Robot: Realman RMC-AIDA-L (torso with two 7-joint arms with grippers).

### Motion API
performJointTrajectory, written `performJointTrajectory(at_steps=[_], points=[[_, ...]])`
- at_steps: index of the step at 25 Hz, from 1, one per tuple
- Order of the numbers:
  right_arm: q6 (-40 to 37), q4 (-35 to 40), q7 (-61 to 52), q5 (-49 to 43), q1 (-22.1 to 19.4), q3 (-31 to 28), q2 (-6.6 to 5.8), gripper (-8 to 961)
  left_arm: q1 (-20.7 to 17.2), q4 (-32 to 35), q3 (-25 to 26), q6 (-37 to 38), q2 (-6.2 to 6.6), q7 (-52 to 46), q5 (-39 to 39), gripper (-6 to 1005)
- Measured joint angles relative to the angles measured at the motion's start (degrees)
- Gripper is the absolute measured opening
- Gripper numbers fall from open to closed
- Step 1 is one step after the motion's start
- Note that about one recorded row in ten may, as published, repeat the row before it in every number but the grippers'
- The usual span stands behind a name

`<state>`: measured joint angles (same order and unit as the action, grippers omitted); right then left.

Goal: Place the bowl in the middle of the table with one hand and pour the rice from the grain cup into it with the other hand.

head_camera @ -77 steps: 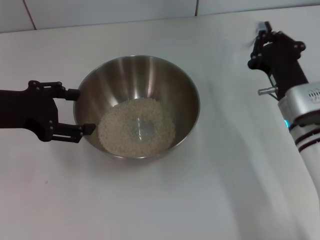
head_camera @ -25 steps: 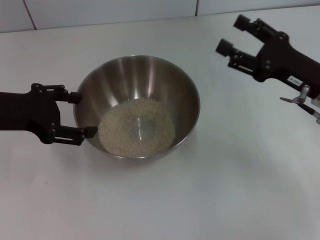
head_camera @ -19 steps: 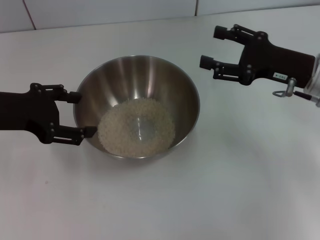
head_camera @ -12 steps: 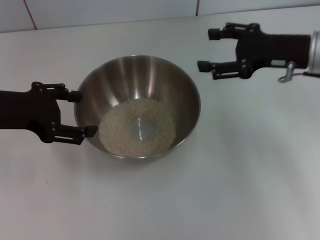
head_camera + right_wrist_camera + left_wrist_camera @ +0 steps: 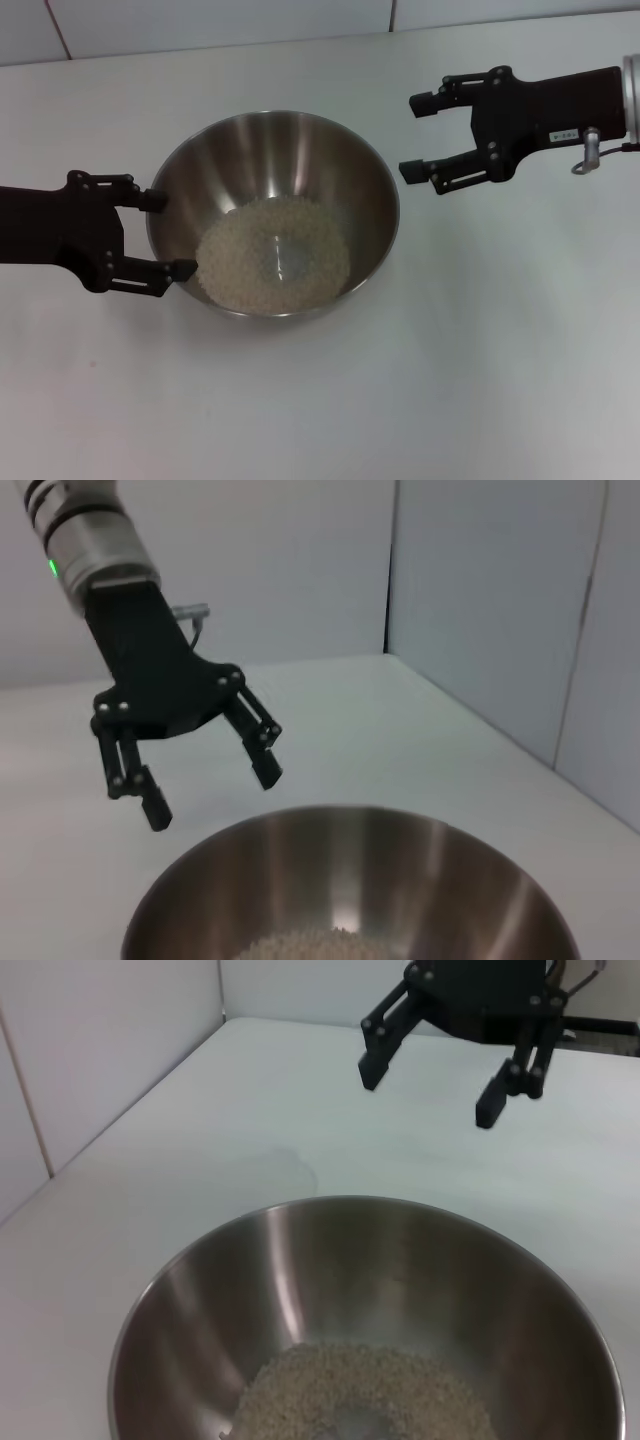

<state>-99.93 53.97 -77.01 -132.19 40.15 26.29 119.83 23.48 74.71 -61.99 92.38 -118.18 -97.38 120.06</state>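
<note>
Swinging in from the table's far right edge, the right gripper ended up just beside the bowl, jaws spread wide and empty, a small unreadable label on its body. At mid-table the bowl held the rice, and the left gripper stayed wide at its rim.

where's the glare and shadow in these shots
Head view: bright streaks of glare on the bowl's inner wall, a soft shadow on the table beneath the bowl. Left wrist view: pale streaks down the steel. Right wrist view: vertical highlights in the bowl, left claw dark against the wall.
</note>
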Motion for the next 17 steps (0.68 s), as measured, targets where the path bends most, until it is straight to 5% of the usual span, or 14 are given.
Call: performJointTrajectory(at_steps=[2,6,17], points=[[3.4,2.9,-3.4,6.8,-4.2,10.5,-0.16,834,0.2,0.0,0.0,0.0,0.05,0.0,0.0,862],[6.0,5.2,-5.1,9.4,-6.6,16.3,-0.25,834,0.4,0.0,0.0,0.2,0.06,0.0,0.0,862],[8.2,4.8,-6.0,11.4,-7.7,18.3,-0.10,834,0.6,0.0,0.0,0.3,0.06,0.0,0.0,862]])
